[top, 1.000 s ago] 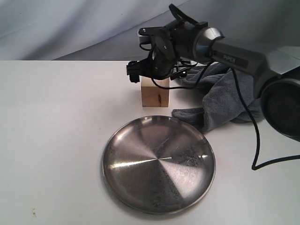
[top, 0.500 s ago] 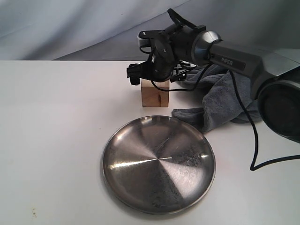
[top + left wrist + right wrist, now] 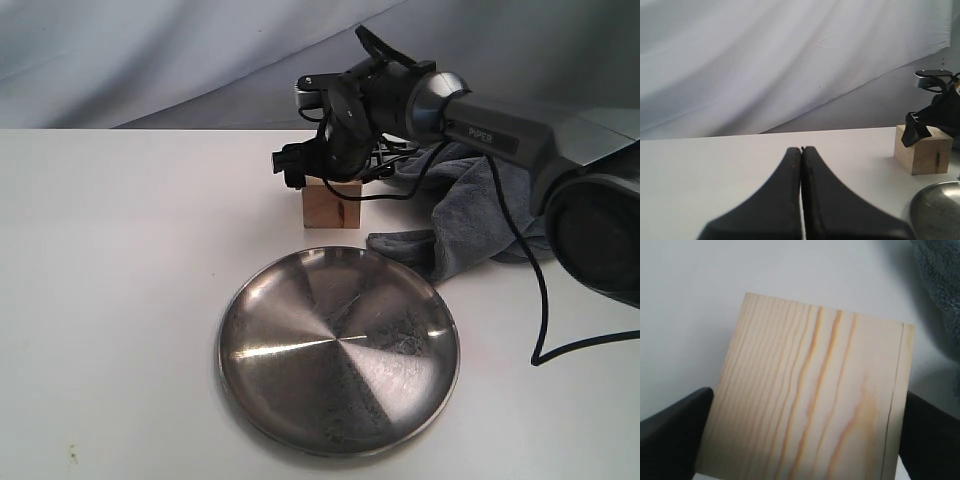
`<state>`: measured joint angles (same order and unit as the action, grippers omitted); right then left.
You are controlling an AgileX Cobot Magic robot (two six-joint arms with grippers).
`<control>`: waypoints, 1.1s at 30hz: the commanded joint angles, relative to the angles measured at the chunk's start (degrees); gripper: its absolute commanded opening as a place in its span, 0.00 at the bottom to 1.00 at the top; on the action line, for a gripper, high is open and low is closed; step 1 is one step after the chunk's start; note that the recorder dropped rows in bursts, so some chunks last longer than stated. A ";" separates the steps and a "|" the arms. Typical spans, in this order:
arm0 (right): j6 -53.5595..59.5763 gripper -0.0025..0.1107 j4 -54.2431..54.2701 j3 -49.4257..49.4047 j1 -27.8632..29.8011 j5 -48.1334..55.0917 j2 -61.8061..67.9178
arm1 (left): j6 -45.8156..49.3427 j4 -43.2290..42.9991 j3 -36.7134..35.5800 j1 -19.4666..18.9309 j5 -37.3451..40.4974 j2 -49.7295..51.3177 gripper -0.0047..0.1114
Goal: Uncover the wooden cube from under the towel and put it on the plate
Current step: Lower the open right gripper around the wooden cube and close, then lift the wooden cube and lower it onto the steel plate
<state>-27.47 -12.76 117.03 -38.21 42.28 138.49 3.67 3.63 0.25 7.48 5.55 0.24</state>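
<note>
We found the right gripper (image 3: 807,432) with fingers (image 3: 672,437) flanking the wooden cube (image 3: 810,365), clamping unconfirmed; left gripper (image 3: 801,150) closed, empty. Risk: uneven contact could twist the cube out from between them.

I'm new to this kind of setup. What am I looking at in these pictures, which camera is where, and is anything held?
This is a robot with two arms, each ending in a two-fingered end effector. The wide picture comes from a camera off the arms; the other two from cameras on the wrists. On the white table lie a steel plate, a wooden cube and a grey towel bunched beside the cube, not over it. The right end effector straddles the cube, one finger at each side; whether it grips yet is unclear. The left end effector is shut and empty.
</note>
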 commanded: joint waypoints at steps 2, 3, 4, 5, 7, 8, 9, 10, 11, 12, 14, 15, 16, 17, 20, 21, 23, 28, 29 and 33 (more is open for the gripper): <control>0.44 0.51 0.32 0.41 -0.91 1.72 -1.63 | -0.12 0.14 -0.25 -0.12 -0.62 -0.24 0.04; 0.44 0.51 -0.44 0.41 -1.17 1.85 -2.45 | -0.12 0.14 -0.25 -0.12 -0.62 -0.24 0.04; 0.55 0.51 -0.45 0.41 -1.20 1.96 -2.98 | -0.12 0.14 -0.25 -0.12 -0.62 -0.24 0.04; 0.69 0.51 -0.45 0.41 -1.20 2.38 -3.85 | -0.12 0.14 -0.25 -0.12 -0.62 -0.24 0.04; 1.74 0.51 -0.45 0.41 -1.20 3.76 -4.94 | -0.12 0.14 -0.25 -0.12 -0.62 -0.24 0.04; 2.04 0.51 -0.45 0.41 -1.20 4.62 -5.10 | -0.12 0.14 -0.25 -0.12 -0.62 -0.24 0.04; 3.55 0.51 0.33 0.41 -1.20 7.03 -5.37 | -0.12 0.14 -0.25 -0.12 -0.62 -0.24 0.04; 4.36 0.51 0.87 0.41 -1.30 8.08 -5.46 | -0.12 0.14 -0.25 -0.12 -0.62 -0.24 0.04; 5.15 0.51 1.66 0.41 -1.30 8.84 -5.61 | -0.12 0.14 -0.25 -0.12 -0.62 -0.24 0.04; 6.15 0.51 2.08 0.41 -1.77 9.90 -5.72 | -0.12 0.14 -0.25 -0.12 -0.62 -0.24 0.04; 6.16 0.51 1.72 0.41 -2.36 10.00 -5.72 | -0.12 0.14 -0.25 -0.12 -0.62 -0.24 0.04; 6.16 0.50 1.61 0.41 -2.38 10.00 -5.72 | -0.12 0.14 -0.25 -0.12 -0.62 -0.24 0.04; 6.16 0.48 1.55 0.41 -2.61 10.00 -5.72 | -0.12 0.14 -0.25 -0.12 -0.62 -0.24 0.04; 6.16 0.46 1.46 0.41 -2.74 10.00 -5.72 | -0.12 0.14 -0.25 -0.12 -0.62 -0.24 0.04; 6.26 0.45 1.66 0.41 -3.25 10.00 -5.72 | -0.12 0.14 -0.25 -0.12 -0.62 -0.24 0.04; 6.55 0.45 1.66 0.41 -3.63 10.42 -6.07 | -0.12 0.14 -0.25 -0.12 -0.62 -0.24 0.04; 7.77 0.45 1.66 0.41 -4.55 11.55 -6.99 | -0.12 0.14 -0.25 -0.12 -0.62 -0.24 0.04; 9.93 0.45 1.93 0.41 -6.08 15.69 -9.76 | -0.12 0.14 -0.25 -0.12 -0.62 -0.24 0.04; 10.38 0.45 2.09 0.41 -6.43 16.47 -10.19 | -0.12 0.14 -0.25 -0.12 -0.62 -0.24 0.04; 12.51 0.44 2.23 0.41 -8.02 22.32 -11.27 | -0.12 0.14 -0.25 -0.12 -0.62 -0.24 0.04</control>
<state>-16.75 -10.61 117.03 -45.35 61.11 128.93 3.67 3.63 0.25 7.48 5.55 0.24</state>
